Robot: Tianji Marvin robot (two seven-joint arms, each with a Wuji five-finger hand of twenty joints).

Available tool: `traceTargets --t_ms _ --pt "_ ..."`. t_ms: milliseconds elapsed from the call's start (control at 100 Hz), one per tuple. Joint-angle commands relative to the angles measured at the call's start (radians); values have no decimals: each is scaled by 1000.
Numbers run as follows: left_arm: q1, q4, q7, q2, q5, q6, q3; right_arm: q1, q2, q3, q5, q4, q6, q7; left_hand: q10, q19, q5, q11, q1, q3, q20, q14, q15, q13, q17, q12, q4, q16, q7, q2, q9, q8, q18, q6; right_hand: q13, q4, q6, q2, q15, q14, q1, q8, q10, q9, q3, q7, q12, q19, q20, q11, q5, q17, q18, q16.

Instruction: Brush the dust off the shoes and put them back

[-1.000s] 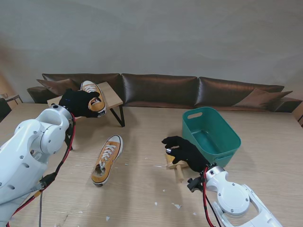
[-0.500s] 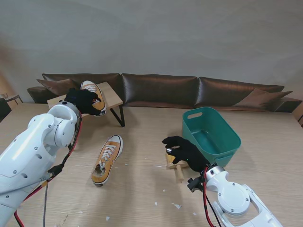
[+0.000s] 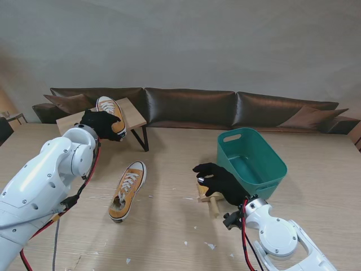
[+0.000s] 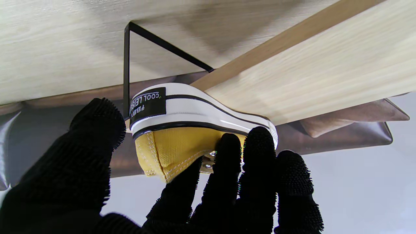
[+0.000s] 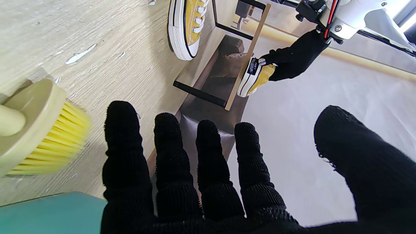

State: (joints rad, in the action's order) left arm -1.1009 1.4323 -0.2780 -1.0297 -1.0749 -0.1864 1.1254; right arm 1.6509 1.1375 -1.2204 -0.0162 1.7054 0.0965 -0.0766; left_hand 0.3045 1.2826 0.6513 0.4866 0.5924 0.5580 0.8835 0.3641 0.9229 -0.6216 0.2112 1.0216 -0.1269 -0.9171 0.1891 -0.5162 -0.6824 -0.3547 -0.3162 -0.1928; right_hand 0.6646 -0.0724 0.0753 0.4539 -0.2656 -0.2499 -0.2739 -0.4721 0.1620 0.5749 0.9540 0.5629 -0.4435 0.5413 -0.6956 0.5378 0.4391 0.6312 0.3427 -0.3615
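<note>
My left hand (image 3: 100, 123) is open around the heel of one yellow shoe (image 4: 182, 130) on the small wooden rack (image 3: 134, 116), far left. I should close my hand on the shoe next. Right hand (image 3: 221, 182) is wide, holding nothing, beside the brush (image 5: 39, 130). 2nd shoe (image 3: 128, 189) lies on the table (image 3: 169, 237). Teal bin (image 3: 251, 161) looks empty.

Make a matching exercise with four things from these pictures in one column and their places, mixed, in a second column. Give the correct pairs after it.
1. shoe at the left hand
2. second yellow shoe
3. brush
4. teal bin

a. lying on the table
b. on the small wooden shelf
c. right of the right hand
d. beside the right hand's fingers

Pairs: 1-b, 2-a, 3-d, 4-c
</note>
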Motion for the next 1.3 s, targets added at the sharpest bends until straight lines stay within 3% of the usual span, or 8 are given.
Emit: traceTargets --t_ms 0,290,660,770,890,990,1100,1290 --pt "5 -18 1 -10 14 -4 -8 7 2 3 2 6 -3 -14 18 28 25 9 1 17 10 -6 29 42 -16 13 28 -9 20 -4 31 -18 12 28 27 -4 1 -30 -12 3 1 29 10 14 9 13 11 -21 -15 5 25 -337 10 -11" --pt "27 -64 39 -17 56 -32 -57 7 2 3 8 6 -6 -17 15 24 77 25 19 57 6 -4 32 50 -29 27 22 -11 111 -14 40 -136 9 76 29 -4 2 -30 -13 2 0 29 10 14 9 14 12 -22 -15 5 28 -338 11 -12" --pt "69 -147 105 -27 81 -68 -126 7 2 4 11 5 -8 -18 19 38 87 80 35 120 3 -10 66 21 3 63 14 -8 483 -30 29 -446 3 20 30 -4 3 -31 -13 0 0 30 12 18 9 14 12 -22 -15 5 33 -339 11 -12" --pt "79 -173 139 -30 79 -68 -142 7 2 5 12 4 -8 -21 11 50 70 115 95 92 2 -20 90 -3 28 83 -42 -8 666 -62 14 -567 0 17 31 -4 3 -30 -13 0 -1 30 12 18 9 14 11 -21 -15 5 33 -338 11 -12" --pt "85 -189 164 -35 89 -78 -157 7 1 6 13 5 -9 -23 -1 67 73 164 143 105 -1 -29 121 -31 59 115 -58 -4 917 -86 -6 -643 -6 -9 32 -5 3 -31 -14 1 0 30 11 18 9 14 11 -21 -15 5 33 -338 11 -12" --pt "88 -198 187 -37 76 -83 -167 11 1 6 12 11 -11 -24 -21 89 122 223 134 190 -5 -43 162 -70 98 150 -53 -4 1095 -95 -35 -719 -8 -28 31 -5 4 -32 -14 1 0 30 12 18 9 14 11 -21 -15 5 33 -338 10 -12" --pt "86 -199 202 -37 64 -83 -168 13 0 7 13 15 -13 -25 -40 114 175 290 84 280 -10 -57 213 -108 136 195 -1 -6 1221 -93 -67 -824 -17 -37 31 -5 5 -32 -13 1 -1 30 12 18 9 14 11 -21 -15 5 32 -338 11 -12" --pt "70 -184 236 -35 20 -79 -152 12 -1 14 11 17 -14 -28 -74 158 259 360 94 324 -29 -72 269 -185 208 222 -1 9 1340 -126 -138 -993 -32 -5 32 -5 4 -33 -14 0 0 30 12 17 8 15 11 -21 -15 6 33 -338 10 -13"
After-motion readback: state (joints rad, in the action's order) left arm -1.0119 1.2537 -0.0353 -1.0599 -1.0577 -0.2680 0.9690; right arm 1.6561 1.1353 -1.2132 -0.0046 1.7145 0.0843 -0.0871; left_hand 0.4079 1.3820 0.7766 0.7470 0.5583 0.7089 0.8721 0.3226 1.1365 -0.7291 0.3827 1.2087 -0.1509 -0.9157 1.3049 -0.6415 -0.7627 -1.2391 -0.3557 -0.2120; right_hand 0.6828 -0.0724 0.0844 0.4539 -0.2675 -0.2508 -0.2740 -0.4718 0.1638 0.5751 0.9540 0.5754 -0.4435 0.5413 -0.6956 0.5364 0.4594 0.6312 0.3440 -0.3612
